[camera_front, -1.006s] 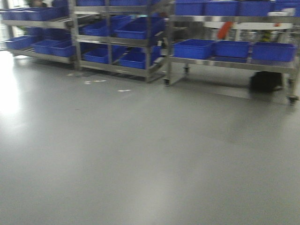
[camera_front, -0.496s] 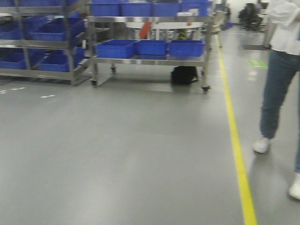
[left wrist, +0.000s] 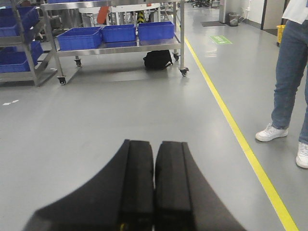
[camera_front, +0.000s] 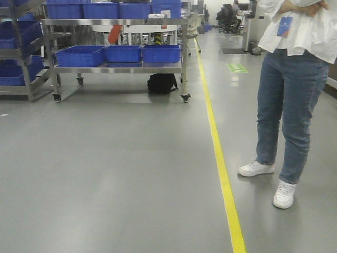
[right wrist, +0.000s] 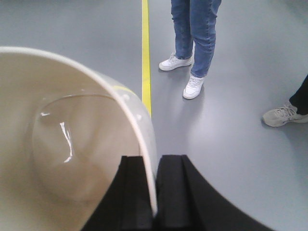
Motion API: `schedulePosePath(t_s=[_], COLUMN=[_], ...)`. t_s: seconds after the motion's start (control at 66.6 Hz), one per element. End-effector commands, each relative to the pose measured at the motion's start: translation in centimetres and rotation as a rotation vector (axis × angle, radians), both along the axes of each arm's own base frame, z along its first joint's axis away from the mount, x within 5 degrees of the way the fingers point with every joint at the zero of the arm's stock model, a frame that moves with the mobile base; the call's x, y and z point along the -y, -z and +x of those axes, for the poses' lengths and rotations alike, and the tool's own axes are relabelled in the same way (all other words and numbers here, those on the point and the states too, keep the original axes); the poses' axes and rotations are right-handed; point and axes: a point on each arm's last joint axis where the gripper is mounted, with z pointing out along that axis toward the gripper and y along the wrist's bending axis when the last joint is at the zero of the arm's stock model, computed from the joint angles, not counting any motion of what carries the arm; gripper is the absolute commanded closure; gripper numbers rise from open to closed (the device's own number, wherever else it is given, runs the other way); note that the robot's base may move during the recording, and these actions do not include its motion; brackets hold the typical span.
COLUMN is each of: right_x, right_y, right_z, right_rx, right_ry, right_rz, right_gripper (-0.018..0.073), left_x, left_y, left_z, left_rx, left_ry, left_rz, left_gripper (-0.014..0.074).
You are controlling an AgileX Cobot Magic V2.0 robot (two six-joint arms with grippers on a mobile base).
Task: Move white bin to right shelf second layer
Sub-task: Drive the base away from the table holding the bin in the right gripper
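Observation:
The white bin (right wrist: 67, 139) is a cream-white glossy tub that fills the left of the right wrist view, its open inside facing the camera. My right gripper (right wrist: 155, 161) is shut on the bin's rim, one finger inside the wall and one outside, and holds it above the grey floor. My left gripper (left wrist: 155, 144) is shut and empty, its black fingers pressed together over bare floor. The roller-lane shelf level does not show in any view. Neither gripper shows in the front view.
A steel wheeled cart (camera_front: 118, 67) with blue crates (camera_front: 80, 55) stands ahead left, a black bag (camera_front: 161, 83) under it. More blue-crate racks (camera_front: 18, 50) stand at far left. A yellow floor line (camera_front: 221, 163) runs forward. A person in jeans (camera_front: 289, 105) stands right; another shoe (right wrist: 284, 115) is nearby.
The front view has swung right: the crate racks slid off to the left, the wheeled cart moved left, and the yellow line and the standing person came fully into view.

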Motion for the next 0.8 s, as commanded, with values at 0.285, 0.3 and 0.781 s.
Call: schedulePosePath(t_s=[0.285, 0.3, 0.781], right_x=[0.03, 0.03, 0.03], right_y=[-1.78, -1.78, -1.78], right_z=[0.2, 0.2, 0.2], right_rx=[0.122, 0.122, 0.122], right_ry=[0.002, 0.002, 0.002], right_rz=[-0.008, -0.008, -0.008], right_gripper=[0.051, 0.051, 0.051], left_x=[0.04, 0.04, 0.04], left_y=[0.38, 0.38, 0.38], left_z=[0.07, 0.07, 0.07], left_rx=[0.063, 0.063, 0.063], left_ry=[0.005, 0.005, 0.005], left_rz=[-0.014, -0.014, -0.014], left_gripper=[0.0512, 0.0512, 0.0512])
